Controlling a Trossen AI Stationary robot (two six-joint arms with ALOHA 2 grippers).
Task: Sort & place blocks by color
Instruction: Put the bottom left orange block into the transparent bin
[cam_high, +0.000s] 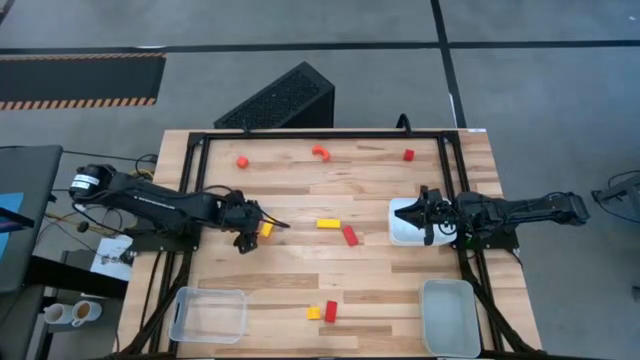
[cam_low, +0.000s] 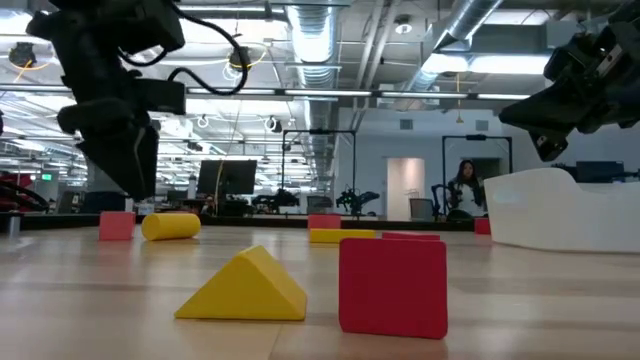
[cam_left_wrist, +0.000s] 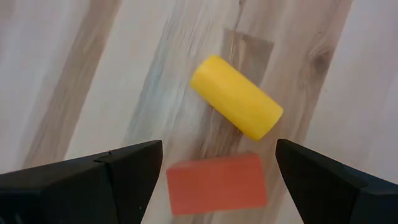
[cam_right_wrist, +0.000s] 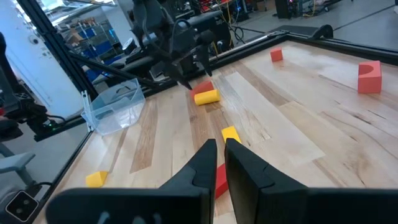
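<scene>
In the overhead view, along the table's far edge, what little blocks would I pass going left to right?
Red block → orange arch → red cube.

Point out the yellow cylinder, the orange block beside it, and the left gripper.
yellow cylinder (cam_left_wrist: 236, 96), left wrist view, middle of its curved side.
orange block (cam_left_wrist: 216, 184), left wrist view, centre of its top face.
left gripper (cam_left_wrist: 219, 167), left wrist view, midway between its open fingertips, above the orange block.

Grey concrete floor (cam_high: 560, 90) w/ hazard-stripe mat (cam_high: 80, 78). Open ceiling, ducts (cam_low: 330, 30), strip lights. Person (cam_low: 466, 185) at back, monitors (cam_low: 226, 180) nearby.
</scene>
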